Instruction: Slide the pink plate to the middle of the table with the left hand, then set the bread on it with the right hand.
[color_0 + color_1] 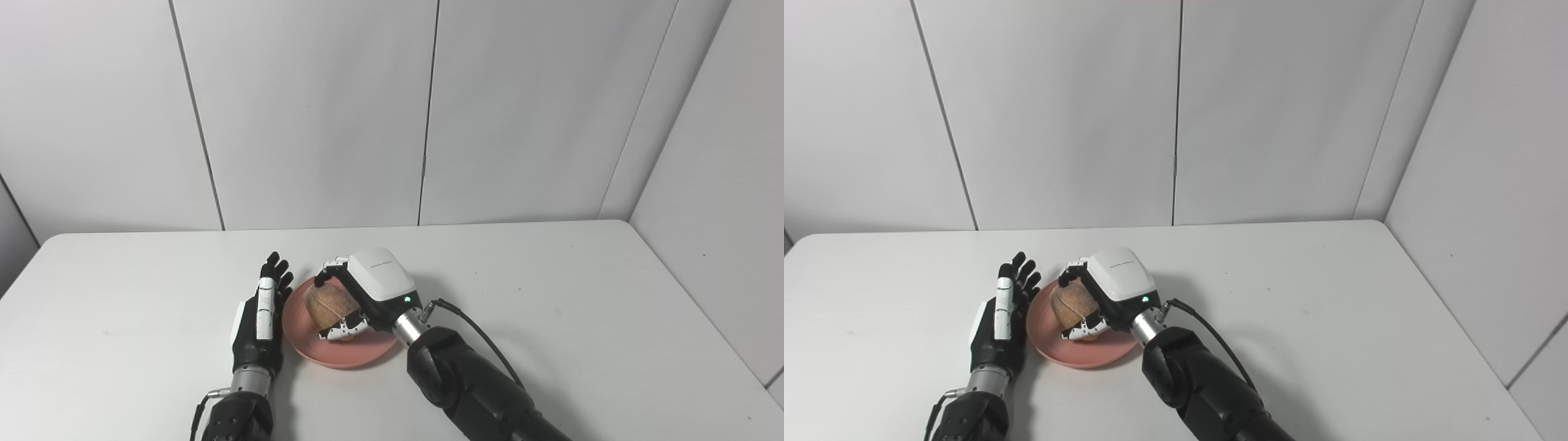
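The table [551,294] fills the lower half of the frame. The pink plate [343,355] sits on it, lower centre, a little left of the picture's middle; I judge the slide complete. My right hand [361,294] is over the plate, fingers clamped around the bread [327,305]. Whether the bread touches the plate I cannot tell. My left hand [260,318] stands edge-on just beside the plate's left rim, fingers straight and apart, holding nothing. Remaining: set the bread down and release it.

plate [343,355] on table [551,294] | bread [327,306] over plate | left robot hand [260,318] beside plate
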Controlling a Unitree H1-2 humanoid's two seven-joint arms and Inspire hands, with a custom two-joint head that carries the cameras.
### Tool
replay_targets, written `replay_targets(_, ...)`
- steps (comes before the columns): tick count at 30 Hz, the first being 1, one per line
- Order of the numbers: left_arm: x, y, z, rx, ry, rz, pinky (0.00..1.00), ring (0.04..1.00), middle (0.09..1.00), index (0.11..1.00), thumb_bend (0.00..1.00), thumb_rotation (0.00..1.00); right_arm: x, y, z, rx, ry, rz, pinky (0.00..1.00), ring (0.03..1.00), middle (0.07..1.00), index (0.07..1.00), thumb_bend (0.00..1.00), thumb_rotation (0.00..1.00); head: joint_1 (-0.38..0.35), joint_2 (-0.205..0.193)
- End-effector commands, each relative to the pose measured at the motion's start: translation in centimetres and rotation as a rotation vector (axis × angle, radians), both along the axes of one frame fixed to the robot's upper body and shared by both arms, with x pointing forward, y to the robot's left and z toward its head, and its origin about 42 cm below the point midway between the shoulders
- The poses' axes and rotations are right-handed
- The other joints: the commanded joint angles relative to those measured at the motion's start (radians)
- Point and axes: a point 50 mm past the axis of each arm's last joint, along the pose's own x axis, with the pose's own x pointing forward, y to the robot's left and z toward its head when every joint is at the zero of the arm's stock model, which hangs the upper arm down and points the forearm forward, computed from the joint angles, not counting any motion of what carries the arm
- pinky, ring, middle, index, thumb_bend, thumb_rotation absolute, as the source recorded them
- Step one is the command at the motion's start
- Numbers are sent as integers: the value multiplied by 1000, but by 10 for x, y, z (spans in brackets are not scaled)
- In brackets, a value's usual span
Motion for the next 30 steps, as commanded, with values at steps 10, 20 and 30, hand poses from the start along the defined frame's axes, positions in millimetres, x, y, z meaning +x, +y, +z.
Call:
replay_targets(10, 3, -4, 8, 4, -37, -21, 972, 980, 980, 974, 713, 1000, -3, -1, 32, 128, -74, 28, 926, 964, 972, 929, 663, 821, 0, 0)
replay_targets(20, 3, -4, 9, 7, -29, -23, 980, 982, 982, 970, 723, 1000, -17, -12, 44, 263, -91, 8, 981, 1000, 1000, 1000, 641, 834, 14, 3)
replay_targets(30, 4, -4, 11, 36, -7, -52, 993, 995, 996, 989, 786, 1000, -18, -46, 40, 526, -42, -49, 920, 994, 1000, 1000, 653, 986, 85, 20)
